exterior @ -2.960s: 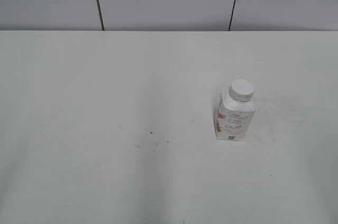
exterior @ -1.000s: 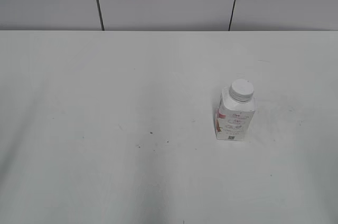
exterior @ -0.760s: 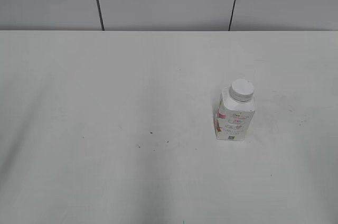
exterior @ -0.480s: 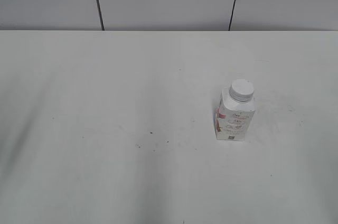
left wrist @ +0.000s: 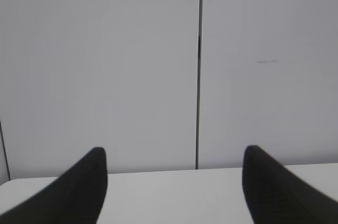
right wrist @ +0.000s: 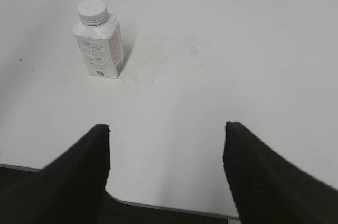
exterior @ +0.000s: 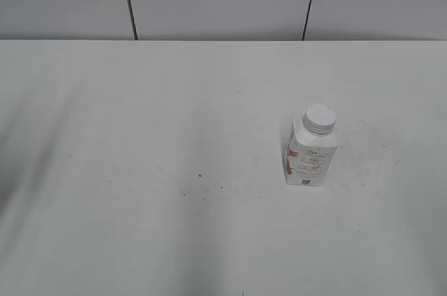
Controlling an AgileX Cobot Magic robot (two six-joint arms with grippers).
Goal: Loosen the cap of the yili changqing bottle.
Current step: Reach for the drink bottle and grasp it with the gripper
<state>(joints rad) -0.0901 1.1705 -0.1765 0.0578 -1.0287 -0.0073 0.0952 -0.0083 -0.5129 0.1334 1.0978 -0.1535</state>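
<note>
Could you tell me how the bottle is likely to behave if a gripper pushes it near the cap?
The bottle stands upright and taller than its base, so a push near the cap would probably tip it. Its flat sides suggest it wouldn't roll. The smooth table may let it slide.

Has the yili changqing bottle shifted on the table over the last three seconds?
No. The yili changqing bottle stands in the same spot relative to the dark wall seam.

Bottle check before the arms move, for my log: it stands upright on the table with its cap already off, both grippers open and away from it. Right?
Not quite: the cap is on the bottle, as the exterior view shows. The bottle does stand upright on the table, and the left gripper and right gripper are open, away from it.
</note>
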